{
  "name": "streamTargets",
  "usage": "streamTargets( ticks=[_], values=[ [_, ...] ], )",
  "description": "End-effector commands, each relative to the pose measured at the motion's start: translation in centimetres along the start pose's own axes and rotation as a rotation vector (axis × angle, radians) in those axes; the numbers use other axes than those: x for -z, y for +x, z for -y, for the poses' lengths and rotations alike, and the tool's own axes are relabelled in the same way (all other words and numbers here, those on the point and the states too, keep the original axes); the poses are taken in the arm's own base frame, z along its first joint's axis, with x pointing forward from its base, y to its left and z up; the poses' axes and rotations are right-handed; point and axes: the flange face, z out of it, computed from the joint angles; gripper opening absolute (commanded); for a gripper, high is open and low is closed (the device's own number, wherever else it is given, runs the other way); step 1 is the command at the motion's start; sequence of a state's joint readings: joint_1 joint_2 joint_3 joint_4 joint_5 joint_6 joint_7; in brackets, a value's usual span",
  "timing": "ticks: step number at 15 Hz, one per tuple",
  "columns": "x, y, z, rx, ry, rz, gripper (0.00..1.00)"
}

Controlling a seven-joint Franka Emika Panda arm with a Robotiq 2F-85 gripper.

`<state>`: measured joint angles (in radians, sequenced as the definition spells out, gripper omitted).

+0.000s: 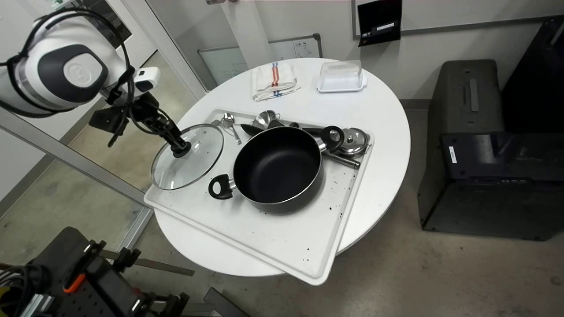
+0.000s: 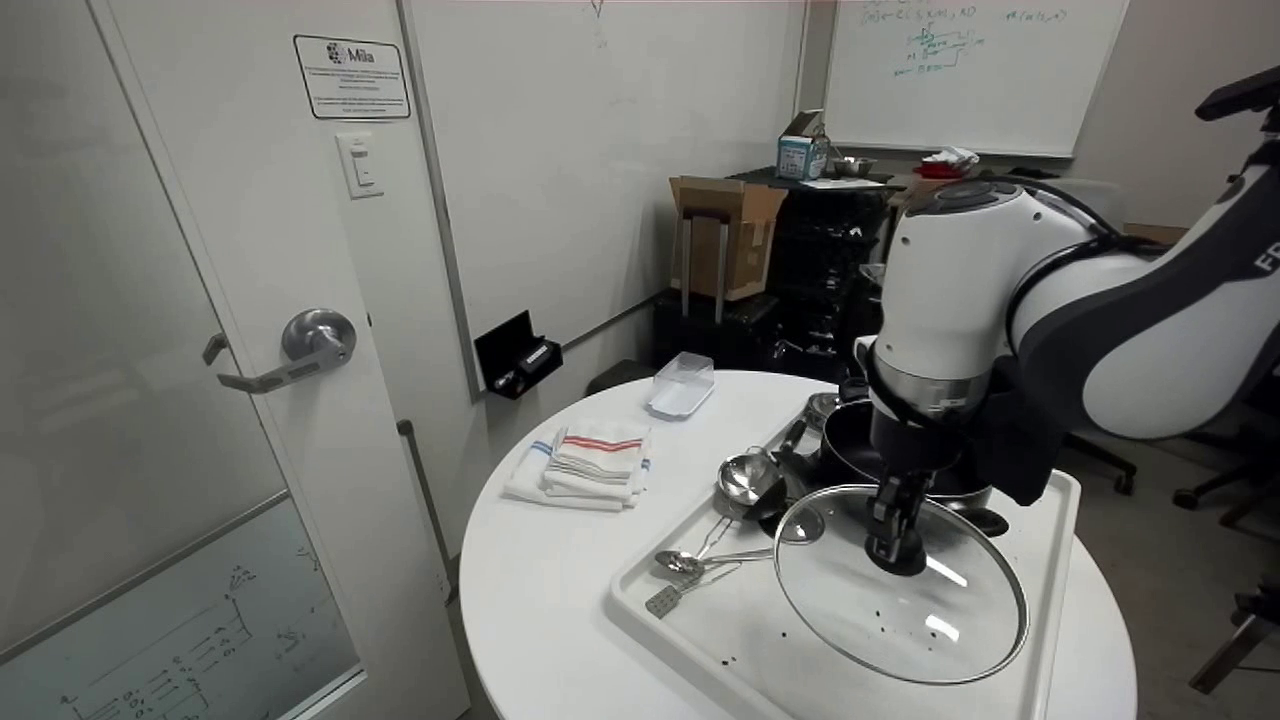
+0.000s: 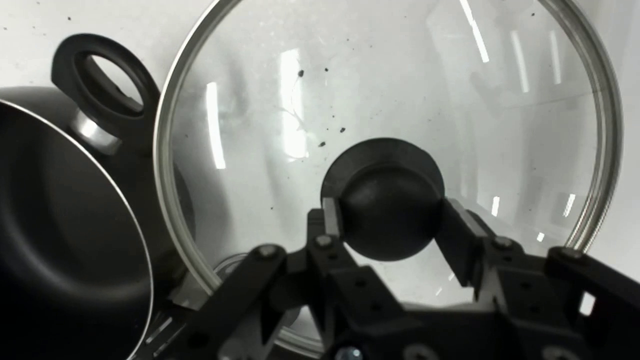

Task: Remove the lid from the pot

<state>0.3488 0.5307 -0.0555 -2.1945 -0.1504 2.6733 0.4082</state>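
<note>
The round glass lid (image 1: 194,169) with its thin metal rim is beside the pot, over one end of the tray, also seen in an exterior view (image 2: 900,630) and the wrist view (image 3: 400,95). It looks tilted and raised; the gap beneath is hard to judge. My gripper (image 3: 387,212) is shut on the lid's dark knob (image 3: 385,230), one finger on each side. The gripper shows in both exterior views (image 1: 179,147) (image 2: 895,540). The black pot (image 1: 277,167) stands uncovered, its inside bare. It is left in the wrist view (image 3: 65,215) and partly behind the arm in an exterior view (image 2: 850,440).
The white tray (image 1: 246,229) lies on a round white table (image 1: 387,132). Metal utensils (image 1: 228,121), a funnel-like metal piece (image 1: 264,119) and a small round metal object (image 1: 352,141) lie around the pot. A folded towel (image 1: 275,79) and a clear-covered dish (image 1: 341,77) stand farther back.
</note>
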Motion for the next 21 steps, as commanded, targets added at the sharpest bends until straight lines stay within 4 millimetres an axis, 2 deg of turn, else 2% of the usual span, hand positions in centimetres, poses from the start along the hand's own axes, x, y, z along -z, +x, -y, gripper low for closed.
streamTargets(
  ticks=[1,7,16,21],
  values=[
    [-1.0,0.3,0.6,0.007,0.015,-0.011,0.25],
    [-3.9,0.4,0.5,0.024,0.015,-0.007,0.25],
    [-8.6,0.9,-0.9,0.06,-0.017,0.04,0.25],
    [-9.9,1.3,-1.0,0.072,-0.016,0.062,0.25]
  ],
)
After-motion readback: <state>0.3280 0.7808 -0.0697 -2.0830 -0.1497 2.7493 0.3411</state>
